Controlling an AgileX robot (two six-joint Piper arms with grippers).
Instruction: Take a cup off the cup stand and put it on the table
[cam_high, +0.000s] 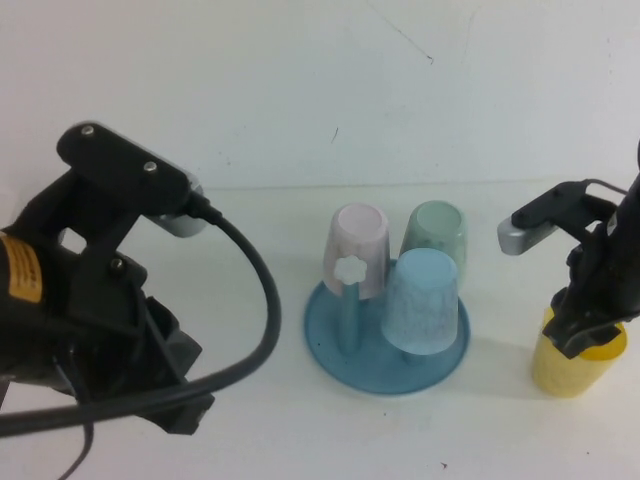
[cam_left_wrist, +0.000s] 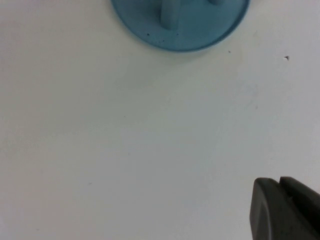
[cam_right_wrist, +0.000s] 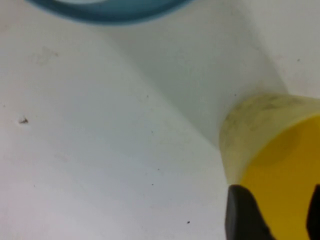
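Note:
The yellow cup (cam_high: 578, 365) stands upright on the white table (cam_high: 250, 430), right of the cup stand (cam_high: 330, 345). My right gripper (cam_high: 583, 335) hangs over the cup's near rim. In the right wrist view its fingers are apart over the cup's (cam_right_wrist: 280, 150) yellow inside, one dark fingertip (cam_right_wrist: 245, 210) at the rim; the gripper (cam_right_wrist: 277, 195) is open. My left gripper (cam_left_wrist: 280, 182) hovers over bare table at the left, fingers together and empty. The blue stand shows in both wrist views, the left (cam_left_wrist: 190, 35) and the right (cam_right_wrist: 100, 12).
On the stand's pegs sit an upside-down pale pink cup (cam_high: 358, 245), a light blue speckled cup (cam_high: 425, 300) and a pale green cup (cam_high: 435, 230). One peg's white flower cap (cam_high: 352, 270) is bare. My bulky left arm (cam_high: 90, 290) fills the left side.

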